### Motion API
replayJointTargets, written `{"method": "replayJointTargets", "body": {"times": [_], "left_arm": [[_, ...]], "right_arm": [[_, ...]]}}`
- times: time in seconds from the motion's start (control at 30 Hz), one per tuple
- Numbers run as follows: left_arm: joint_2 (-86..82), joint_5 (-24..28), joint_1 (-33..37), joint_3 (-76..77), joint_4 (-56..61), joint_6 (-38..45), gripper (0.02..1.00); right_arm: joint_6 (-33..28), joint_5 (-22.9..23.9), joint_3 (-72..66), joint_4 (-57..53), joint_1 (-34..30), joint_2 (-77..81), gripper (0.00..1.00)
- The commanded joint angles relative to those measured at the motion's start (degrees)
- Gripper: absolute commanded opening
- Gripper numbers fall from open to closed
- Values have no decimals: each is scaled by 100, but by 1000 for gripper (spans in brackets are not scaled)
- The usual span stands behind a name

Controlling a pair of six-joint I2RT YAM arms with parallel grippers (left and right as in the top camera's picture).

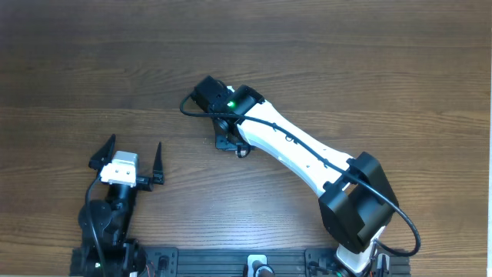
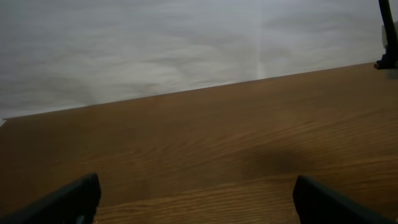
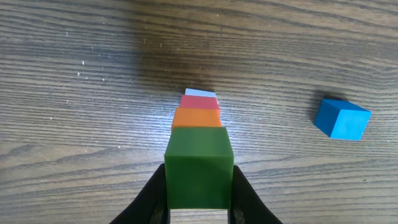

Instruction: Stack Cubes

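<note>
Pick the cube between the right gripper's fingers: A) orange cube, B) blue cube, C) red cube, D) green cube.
D: the right gripper clasps the green cube atop the orange cube; the blue cube lies apart on the wooden table.

Cube [image 3: 199, 165] atop stack [image 3: 198, 117]; spare cube [image 3: 341, 118] nr.

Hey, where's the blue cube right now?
In the right wrist view the blue cube sits alone on the wooden table, apart from the stack whose green cube the right gripper grips.
</note>
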Motion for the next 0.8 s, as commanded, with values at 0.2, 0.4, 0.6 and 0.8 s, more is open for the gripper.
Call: {"method": "replayJointTargets", "body": {"times": [0.2, 0.4, 0.6, 0.8], "left_arm": [[-46, 79, 28, -24, -7, 105, 1000], [-46, 79, 28, -24, -7, 105, 998], [-46, 76, 28, -26, -7, 105, 1000], [-46, 79, 28, -24, -7, 105, 1000]], "right_arm": [[57, -28, 31, 13, -52, 136, 9], [55, -28, 31, 28, -52, 136, 25], [55, -28, 31, 37, -52, 136, 393], [55, -28, 31, 37, -50, 136, 612]]}}
